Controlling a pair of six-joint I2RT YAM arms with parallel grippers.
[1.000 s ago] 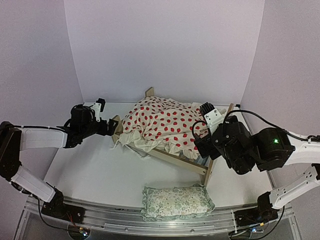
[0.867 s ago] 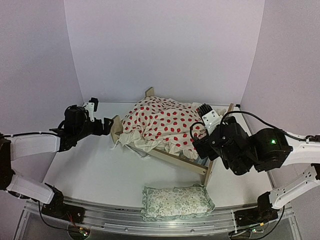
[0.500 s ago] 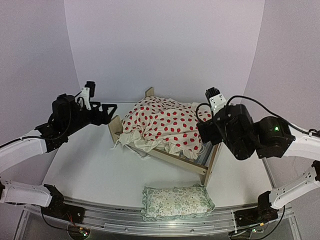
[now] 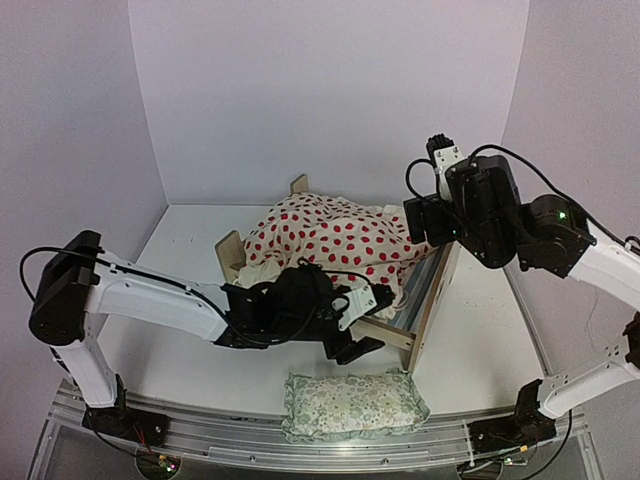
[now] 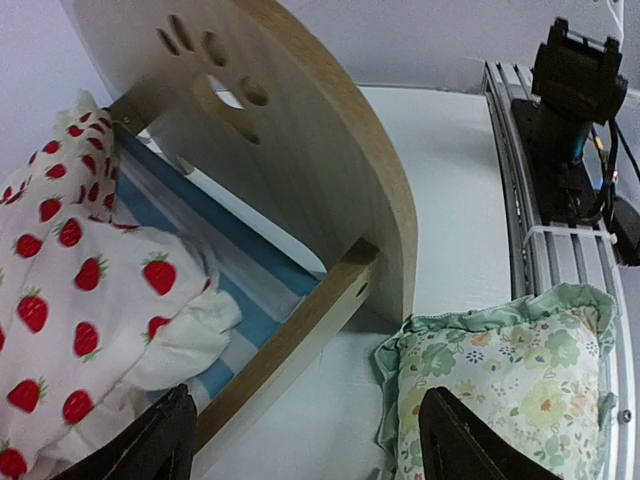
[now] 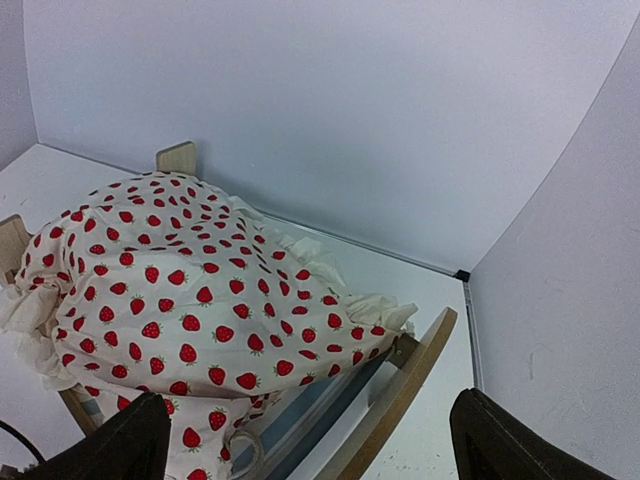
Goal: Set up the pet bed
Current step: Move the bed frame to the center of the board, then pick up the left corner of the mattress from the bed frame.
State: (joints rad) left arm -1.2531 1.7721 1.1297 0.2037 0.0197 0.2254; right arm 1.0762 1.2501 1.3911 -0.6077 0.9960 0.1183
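The pet bed [image 4: 432, 295] stands mid-table, arched headboard to the right, low footboard [image 4: 231, 254] to the left. The cream red-dotted cushion [image 4: 330, 245] lies heaped over it. My left gripper [image 4: 366, 322] is open and empty, just in front of the bed's near side rail. The left wrist view shows the headboard [image 5: 300, 170], rail [image 5: 290, 340], striped base [image 5: 235, 275] and my gripper [image 5: 305, 450]. My right gripper [image 4: 418, 228] is open and empty, raised above the cushion's headboard end. The right wrist view shows the cushion [image 6: 180, 290] below my gripper [image 6: 325, 450].
The green floral pillow [image 4: 354, 403] lies at the near edge, in front of my left gripper; it also shows in the left wrist view [image 5: 500, 390]. A metal rail [image 4: 250, 440] runs along the front. Walls close in the back and sides.
My left arm has swung from beside the footboard round to the front of the bed. My right gripper has lifted up and back off the cushion's headboard end.
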